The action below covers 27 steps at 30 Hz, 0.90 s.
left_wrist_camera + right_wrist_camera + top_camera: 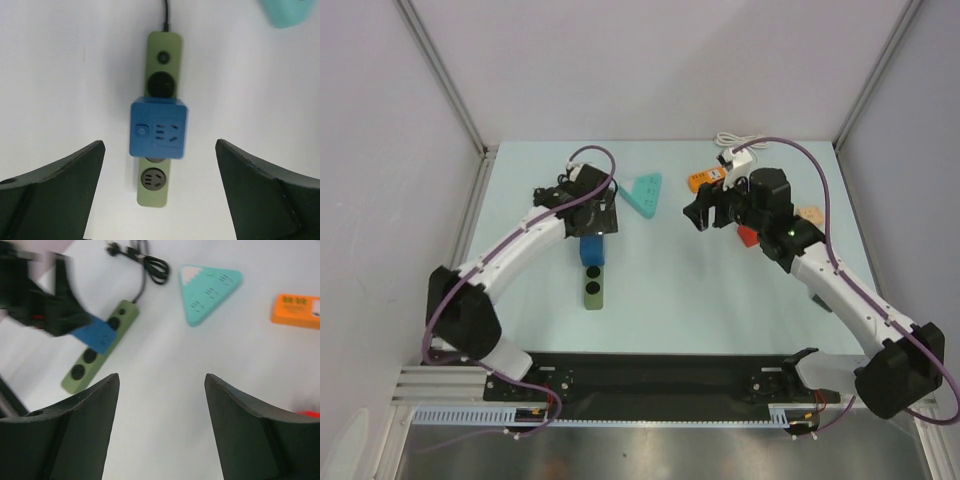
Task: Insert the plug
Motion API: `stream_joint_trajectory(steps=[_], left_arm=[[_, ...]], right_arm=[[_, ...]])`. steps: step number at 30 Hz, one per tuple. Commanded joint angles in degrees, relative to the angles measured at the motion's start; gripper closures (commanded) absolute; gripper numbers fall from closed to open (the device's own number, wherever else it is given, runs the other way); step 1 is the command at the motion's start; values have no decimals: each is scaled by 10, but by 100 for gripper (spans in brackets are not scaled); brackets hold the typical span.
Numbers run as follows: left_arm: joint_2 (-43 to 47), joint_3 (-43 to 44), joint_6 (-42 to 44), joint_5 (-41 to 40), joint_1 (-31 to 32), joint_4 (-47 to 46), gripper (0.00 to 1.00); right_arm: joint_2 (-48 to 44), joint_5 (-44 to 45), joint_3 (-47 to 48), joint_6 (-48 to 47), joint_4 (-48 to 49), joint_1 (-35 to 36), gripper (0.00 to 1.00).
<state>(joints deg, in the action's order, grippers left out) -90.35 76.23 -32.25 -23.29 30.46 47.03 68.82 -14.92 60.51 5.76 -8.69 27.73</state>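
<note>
The left pincer (160, 144) hangs over the green strip (159, 60) with its jaws wide apart, one finger (55, 195) on each side of the blue cube (159, 135) that sits on the strip. Neither finger touches the cube. Straight ahead of this pincer, past the cube, the strip's far end gives off a thin black cord (166, 12), which runs out of the left wrist view. The plug itself does not show there.

The right pincer (161, 376) is also spread open and holds nothing, with only bare counter (700, 300) between its fingers. The plug (113, 248) lies far ahead of it and off to its left, flat on the counter at the end of the cord. The cord makes a small coil just beside the plug and then curves back to the strip. The plug is well apart from both pincers and is not in any socket.

Between the right pincer and the plug, ahead and to the left, are the strip and the cube, with the left pincer a blur above them. Ahead and slightly right of the right pincer lies a teal triangle (207, 287). Further right is an orange strip (295, 310). The top view hides the plug behind the left arm.
</note>
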Motion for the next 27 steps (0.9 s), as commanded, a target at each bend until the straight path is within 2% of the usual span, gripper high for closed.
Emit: stream_joint_trajectory(steps=[1,4,8,12,15,21,27], left_arm=[[103,51,44,82,0,-3,2],[130,42,88,161,16,-63,4],[127,50,94,219,21,-73,5],[134,31,103,245,22,-86,5],[144,9,106,256,22,-98,6],[148,-19,94,279,22,-120,8],[143,-27,86,287,22,-124,9]], right_arm=[[47,80,42,-10,-94,-49,26],[86,73,40,9,-122,-95,26],[146,67,56,8,-135,-157,26],[204,101,97,-53,-185,-171,18],[223,119,111,-76,-209,-188,16],[253,112,69,-117,-158,-218,15],[268,96,15,-145,-51,-219,12]])
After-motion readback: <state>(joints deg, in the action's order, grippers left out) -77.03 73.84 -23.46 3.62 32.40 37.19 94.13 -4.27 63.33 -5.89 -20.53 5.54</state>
